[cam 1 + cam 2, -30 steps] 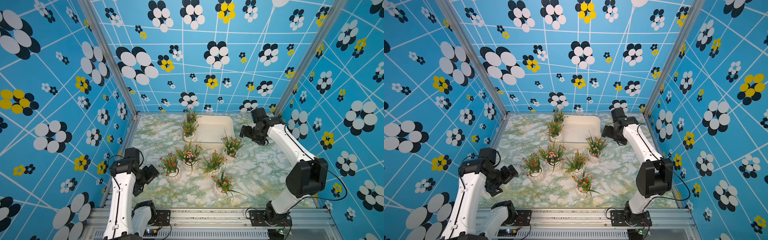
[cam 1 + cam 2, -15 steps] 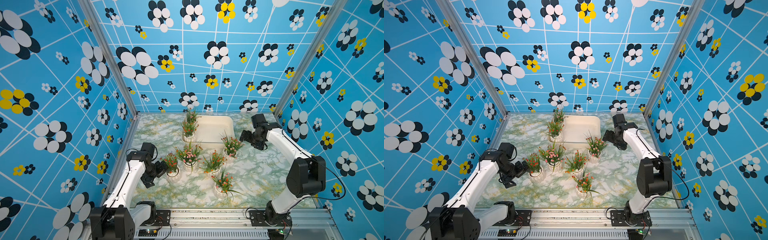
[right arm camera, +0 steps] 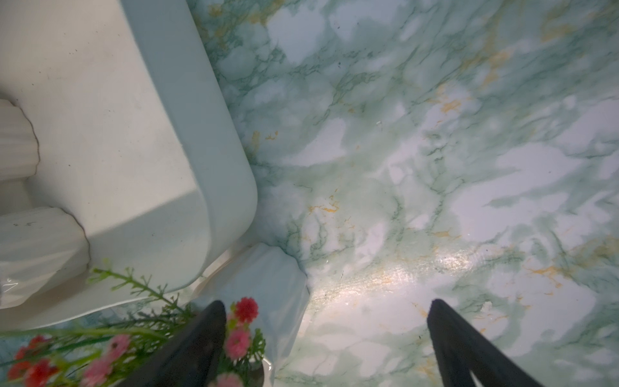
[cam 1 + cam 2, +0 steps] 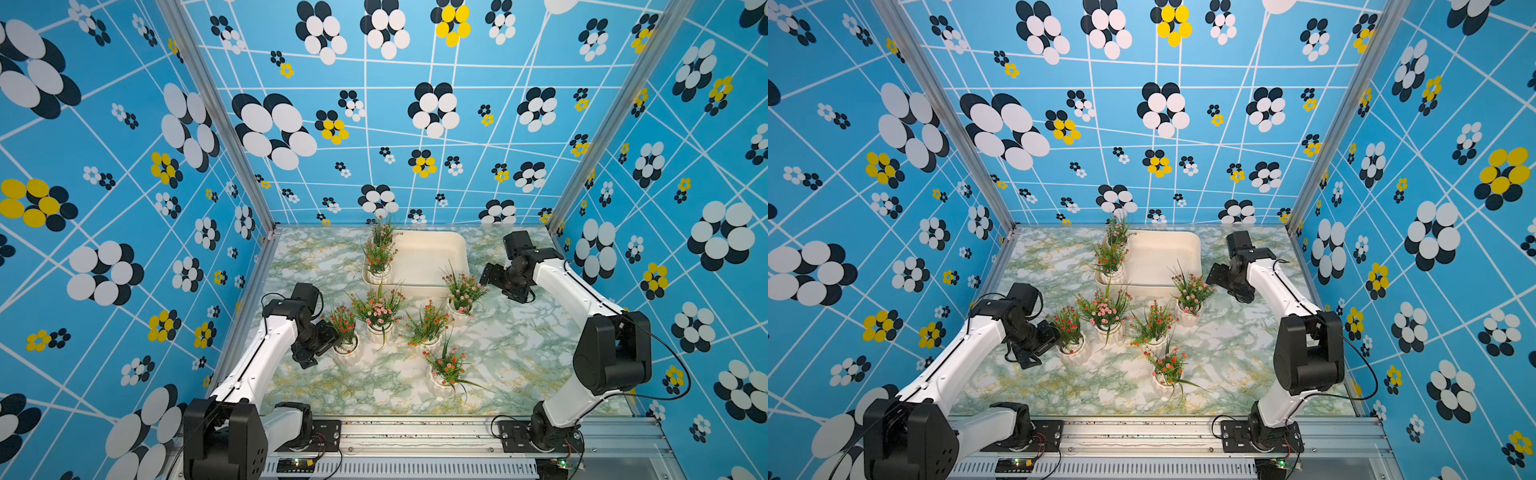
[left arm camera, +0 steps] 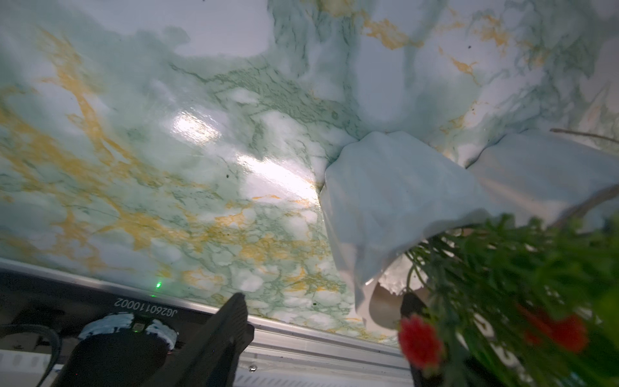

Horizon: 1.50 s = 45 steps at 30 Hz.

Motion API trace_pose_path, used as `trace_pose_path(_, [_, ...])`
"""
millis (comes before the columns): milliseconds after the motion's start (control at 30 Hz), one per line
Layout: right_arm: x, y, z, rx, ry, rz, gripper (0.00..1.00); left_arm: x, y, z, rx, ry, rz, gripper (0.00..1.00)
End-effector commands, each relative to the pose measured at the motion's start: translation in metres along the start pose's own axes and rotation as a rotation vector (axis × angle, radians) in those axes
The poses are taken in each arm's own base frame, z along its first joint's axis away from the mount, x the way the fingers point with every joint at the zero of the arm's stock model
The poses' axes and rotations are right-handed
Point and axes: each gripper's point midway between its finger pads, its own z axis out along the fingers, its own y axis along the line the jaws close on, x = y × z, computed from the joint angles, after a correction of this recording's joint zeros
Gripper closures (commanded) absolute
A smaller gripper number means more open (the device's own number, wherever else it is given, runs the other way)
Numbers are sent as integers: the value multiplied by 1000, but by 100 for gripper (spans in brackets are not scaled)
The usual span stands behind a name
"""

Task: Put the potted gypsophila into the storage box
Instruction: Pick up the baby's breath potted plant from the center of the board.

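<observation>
Left gripper (image 5: 323, 303) sits low at the red-blossomed pot (image 4: 347, 353), the leftmost of the gypsophila pots on the marbled table (image 4: 519, 353). I read its jaws as apart and straddling the pot's ribbed wall. The left wrist view shows bare table between one finger (image 5: 231, 335) and the pot, so I judge nothing is clamped yet. I keep the approach low because the leaves are soft, and only the pot gives a firm hold.

Three more pots stand to its right on the table: a pink one (image 4: 379, 332), an orange one (image 4: 428, 340) and a second orange one (image 4: 442, 382) nearest the rail.

Behind them lies the storage box (image 4: 428, 257). Two pots (image 4: 379, 274) are already set along its left side, which leaves the rest of the floor free.

A fifth pot with pink blossoms (image 4: 460, 309) stands on the table just beside the box's near right corner. Right gripper (image 3: 326, 303) hangs next to it with its jaws wide apart and holds nothing; one finger (image 3: 201, 335) is among the blossoms.

Compared with a second ago:
- The left arm has reached from the table's left edge in to the red-blossomed pot.
- The right gripper has dropped from beside the box toward the pink-blossomed pot.
- The count is unchanged: two pots in the box and five on the table.
</observation>
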Motion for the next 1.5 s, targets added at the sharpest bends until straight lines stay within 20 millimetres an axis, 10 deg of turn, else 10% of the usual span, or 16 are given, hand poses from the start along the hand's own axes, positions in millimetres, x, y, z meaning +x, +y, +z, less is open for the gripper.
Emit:
trace_pose_path(0, [1,-4,-4,-5,-3,11,4,-1,5,10,-36,8,9,32])
trace_pose_path(800, [-1,-1,1,-9,17,13,5,-12,-10,15,-45,-12,52,81])
trace_pose_path(1467, [2,-2,9,-2,37,9,6,-29,-17,-9,-81,-73,129,100])
